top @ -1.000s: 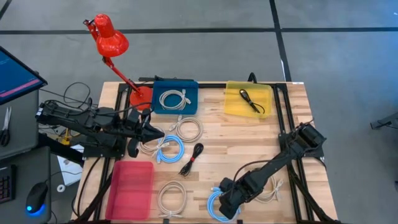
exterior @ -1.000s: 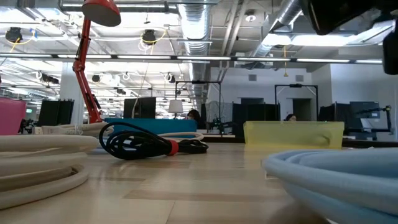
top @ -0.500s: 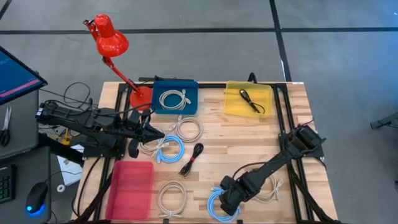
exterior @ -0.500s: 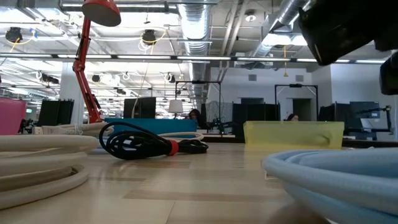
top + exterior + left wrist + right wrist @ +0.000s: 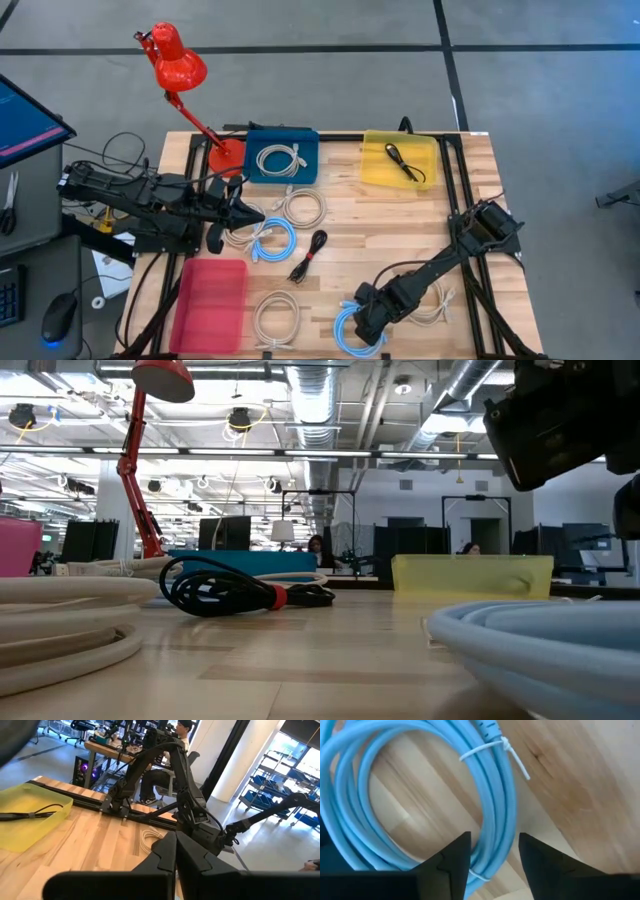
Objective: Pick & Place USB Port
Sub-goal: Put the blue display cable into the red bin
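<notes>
Right hand (image 5: 362,322), fingers apart astride the coiled light-blue cable (image 5: 350,330) near the wooden counter's (image 5: 470,200) front edge, should settle squarely over one bundled side before closing, while the left hand (image 5: 250,212), fingers together, waits by the left edge.

Cable coils (image 5: 273,240) crowding table centre

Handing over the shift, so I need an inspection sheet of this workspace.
Surface: wooden table, partly bare.
Job's things: blue cable coil at near edge; blue bin, yellow bin, pink bin.
Clutter: red lamp.
Grippers: right gripper open, astride the blue coil's strands; left gripper shut, idle at left.
Cables: white coils, black cable.
Surroundings: monitor at left.
</notes>
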Available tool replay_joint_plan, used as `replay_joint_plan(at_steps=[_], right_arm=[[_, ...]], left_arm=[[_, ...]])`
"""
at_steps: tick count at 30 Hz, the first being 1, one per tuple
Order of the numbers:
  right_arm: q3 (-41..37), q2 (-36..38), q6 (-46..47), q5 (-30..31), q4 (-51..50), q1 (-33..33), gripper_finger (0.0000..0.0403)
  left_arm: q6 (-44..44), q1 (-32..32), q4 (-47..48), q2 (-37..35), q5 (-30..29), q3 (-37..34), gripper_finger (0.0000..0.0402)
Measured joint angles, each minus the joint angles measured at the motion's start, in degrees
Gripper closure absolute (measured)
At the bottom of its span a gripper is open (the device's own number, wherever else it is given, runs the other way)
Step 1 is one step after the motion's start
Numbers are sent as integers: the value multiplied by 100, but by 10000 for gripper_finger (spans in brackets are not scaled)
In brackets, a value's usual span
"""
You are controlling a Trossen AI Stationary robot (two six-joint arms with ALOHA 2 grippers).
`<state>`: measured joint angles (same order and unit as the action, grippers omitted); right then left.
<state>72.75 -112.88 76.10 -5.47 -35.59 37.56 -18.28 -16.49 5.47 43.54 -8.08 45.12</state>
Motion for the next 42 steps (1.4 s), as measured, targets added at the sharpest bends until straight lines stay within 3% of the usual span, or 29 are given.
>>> replay_joint_plan(at_steps=[8,19,24,27,35,42], right_arm=[[4,20,-248,168,6,2,378],[-7,450,-827,155,-650,-96,377],[-7,1089,-1304,747,-1278,-397,377],[-7,1527,-1686,1284,-1328,-651,377],[0,2264,-3209,2497,-1038,-1536,377],[0,2402,-4525,3070,40,-2178,377]], left_arm=[[0,0,7,1,0,0,395],[-1,1,7,1,0,0,393],[-201,0,3,1,-252,0,394],[-684,24,-31,1,-662,0,385],[-2733,359,-94,161,-691,0,318],[-4074,446,-567,771,-17,0,255]])
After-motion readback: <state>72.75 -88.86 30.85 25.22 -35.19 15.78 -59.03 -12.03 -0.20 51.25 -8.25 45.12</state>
